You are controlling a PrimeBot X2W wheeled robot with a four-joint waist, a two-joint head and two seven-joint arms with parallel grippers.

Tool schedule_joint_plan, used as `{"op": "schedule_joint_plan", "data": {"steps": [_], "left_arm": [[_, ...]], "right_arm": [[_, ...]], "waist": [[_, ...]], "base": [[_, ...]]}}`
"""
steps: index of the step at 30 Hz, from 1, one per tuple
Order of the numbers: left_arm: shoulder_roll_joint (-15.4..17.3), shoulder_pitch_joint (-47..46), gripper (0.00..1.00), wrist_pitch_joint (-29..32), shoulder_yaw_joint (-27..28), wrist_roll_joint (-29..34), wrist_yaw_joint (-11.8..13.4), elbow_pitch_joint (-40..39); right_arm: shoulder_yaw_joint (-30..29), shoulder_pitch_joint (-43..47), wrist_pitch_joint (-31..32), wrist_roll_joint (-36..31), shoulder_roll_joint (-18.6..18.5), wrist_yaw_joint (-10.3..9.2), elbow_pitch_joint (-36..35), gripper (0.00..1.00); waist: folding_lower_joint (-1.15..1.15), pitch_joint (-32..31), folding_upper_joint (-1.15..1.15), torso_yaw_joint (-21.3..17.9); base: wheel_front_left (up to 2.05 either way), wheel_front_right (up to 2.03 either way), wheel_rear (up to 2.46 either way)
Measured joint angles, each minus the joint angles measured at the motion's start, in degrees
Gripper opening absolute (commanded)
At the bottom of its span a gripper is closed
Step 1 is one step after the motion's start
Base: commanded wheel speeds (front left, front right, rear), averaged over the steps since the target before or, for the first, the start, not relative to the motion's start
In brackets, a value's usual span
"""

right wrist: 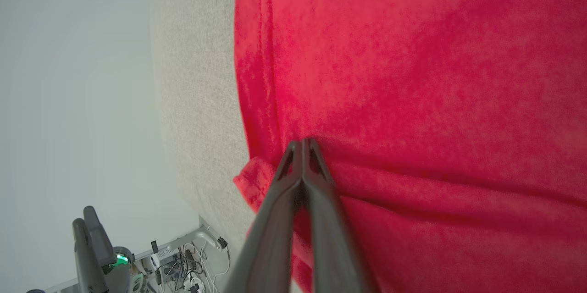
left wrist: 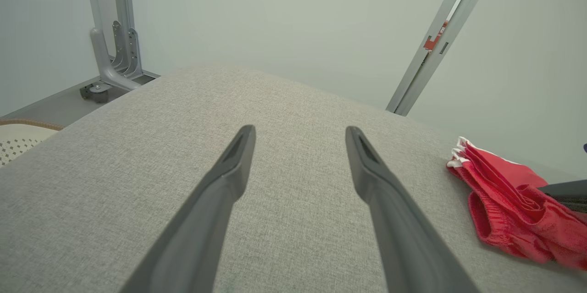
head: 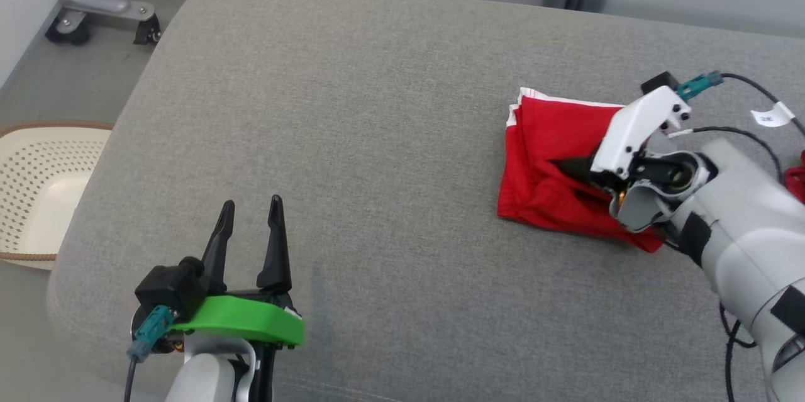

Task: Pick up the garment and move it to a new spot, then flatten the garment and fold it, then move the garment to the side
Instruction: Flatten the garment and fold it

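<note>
The red garment [head: 553, 138] lies folded and a little bunched right of the middle of the grey cushion [head: 377, 138]. The right gripper [right wrist: 302, 142] is clenched tip to tip against a crease in the cloth — whether any fabric is pinched between its fingers cannot be told. The left gripper [head: 251, 202] hovers released, fingers spread, near the cushion's front left corner — well apart from the garment.
</note>
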Motion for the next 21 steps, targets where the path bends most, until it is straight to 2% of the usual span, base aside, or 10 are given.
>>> {"op": "schedule_joint_plan", "data": {"steps": [5,10,15,21], "left_arm": [[-0.01,0.12,1.0,0.0,0.11,0.34,-0.29,0.16],[-0.01,0.1,1.0,0.0,0.62,0.88,-0.48,0.48],[-0.02,0.21,1.0,0.0,1.18,1.35,-0.56,0.74],[-0.01,0.85,1.0,-0.01,2.29,2.09,-0.87,0.59]], "right_arm": [[1.55,5.41,-0.78,-0.36,2.36,0.0,-8.65,0.0],[1.59,8.9,-4.72,-0.77,3.14,0.0,-15.86,0.0],[-0.58,11.22,-10.37,-0.94,1.34,0.0,-23.16,0.0],[-3.86,13.13,-19.13,-2.72,-2.6,0.0,-32.79,0.0]], "waist": [[0.0,-0.57,0.0,-1.86],[0.0,-1.21,0.0,-3.85],[0.0,-2.37,0.0,-5.52],[0.0,-4.02,0.0,-7.91]], "base": [[0.0,0.0,0.0],[0.0,0.0,0.0],[0.0,0.0,0.0],[0.0,0.0,0.0]]}}
